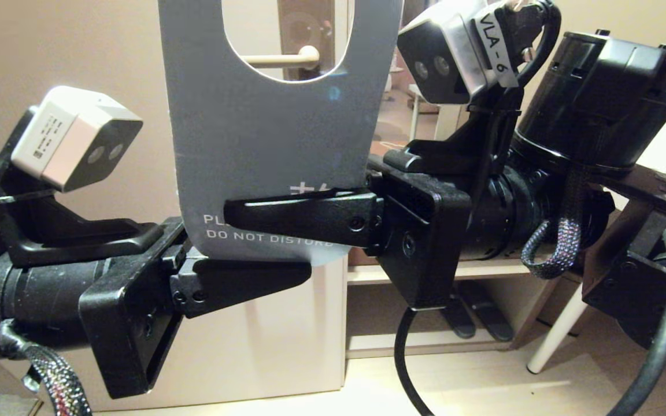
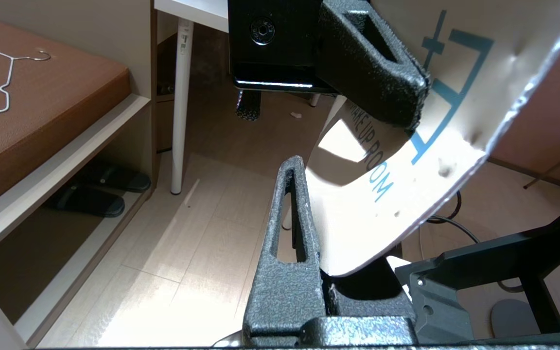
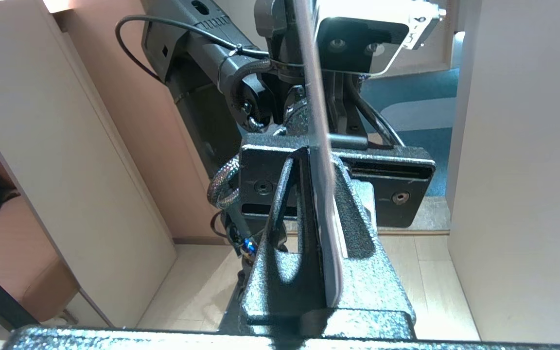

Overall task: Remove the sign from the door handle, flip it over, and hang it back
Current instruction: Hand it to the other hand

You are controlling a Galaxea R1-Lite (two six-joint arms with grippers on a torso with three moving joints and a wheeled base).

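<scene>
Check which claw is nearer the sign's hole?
Right. The right claw is shut on the sign partway up its body, below the hole. The left claw is shut on the sign's bottom edge, farther from the hole.

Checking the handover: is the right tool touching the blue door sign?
Touching. In the right wrist view the right tool is shut on the sign's edge.
</scene>
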